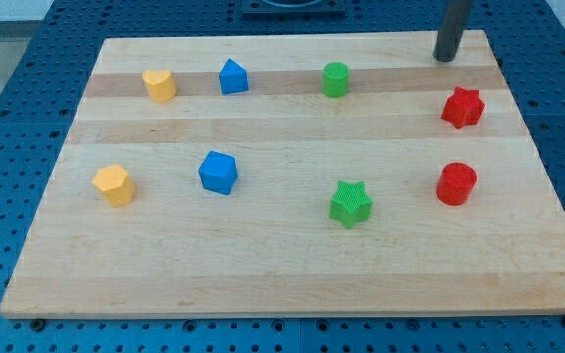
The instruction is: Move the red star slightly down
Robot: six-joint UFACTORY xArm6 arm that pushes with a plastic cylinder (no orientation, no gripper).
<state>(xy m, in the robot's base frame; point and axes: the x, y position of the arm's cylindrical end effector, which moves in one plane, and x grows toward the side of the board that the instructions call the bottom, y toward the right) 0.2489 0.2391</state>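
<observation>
Red star [462, 108]: on the counter [282, 265] at the view's far right, upper half, upright, nothing touching it. Task not yet begun, by the look of it.

My tip [445, 57]: at about 11 o'clock from the star, near the counter's top edge, apart from it. No fingers on this rig, only a dark rod, so nothing is held and there is no opening to report.

Red cylinder [456, 183]: at 6 o'clock from the star, with a clear gap between.

Risks, as I judge them:
- Tip sits left of the star's centre line. A straight push toward 6 o'clock from there would catch a left point of the star, spin it, or send it toward 4 o'clock and the counter's right edge, which is near.
- Star points give uneven contact; the tip may slip off a lobe.
- Overshoot: "slightly" is the word. A long push runs the star into the red cylinder.

Materials and shapes:
- Counter: pale wood planks, smooth, faint grain, darker band across the top. Likely low friction.
- Blocks: small, matte, ribbed sides, probably plastic.
- Green star [350, 203] at 8 o'clock from the red star, well apart.
- Green cylinder [335, 79] at 10 o'clock, well apart.
- Farther left: two blue blocks [218, 172], angular; two yellow blocks [114, 184], rounded-faceted. Well clear of the work.
</observation>
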